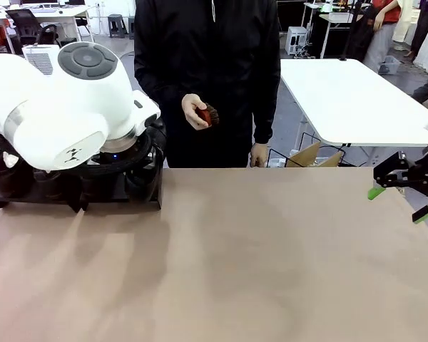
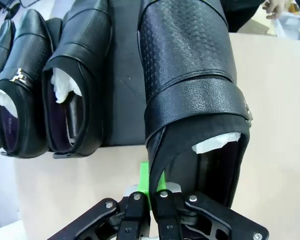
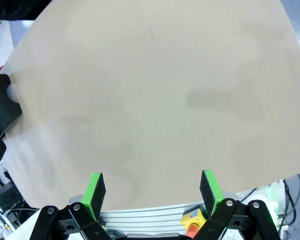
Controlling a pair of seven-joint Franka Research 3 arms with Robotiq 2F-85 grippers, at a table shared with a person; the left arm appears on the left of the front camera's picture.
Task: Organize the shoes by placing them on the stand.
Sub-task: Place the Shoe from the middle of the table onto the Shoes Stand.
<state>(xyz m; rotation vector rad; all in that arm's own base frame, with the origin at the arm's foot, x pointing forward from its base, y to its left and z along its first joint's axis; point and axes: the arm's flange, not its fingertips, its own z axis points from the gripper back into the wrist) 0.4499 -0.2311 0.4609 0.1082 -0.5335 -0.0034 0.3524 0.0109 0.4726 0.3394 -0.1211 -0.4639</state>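
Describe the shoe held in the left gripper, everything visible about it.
The glossy black leather dress shoe has a perforated-texture upper, a smooth strap band across the instep and crumpled white paper in its opening. The shut left gripper pinches the rim at its heel. It points away from the camera, over the flat black stand, right of three other black shoes.

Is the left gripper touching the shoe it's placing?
Touching. The left wrist view shows the left gripper shut on the heel rim of the shoe over the stand.
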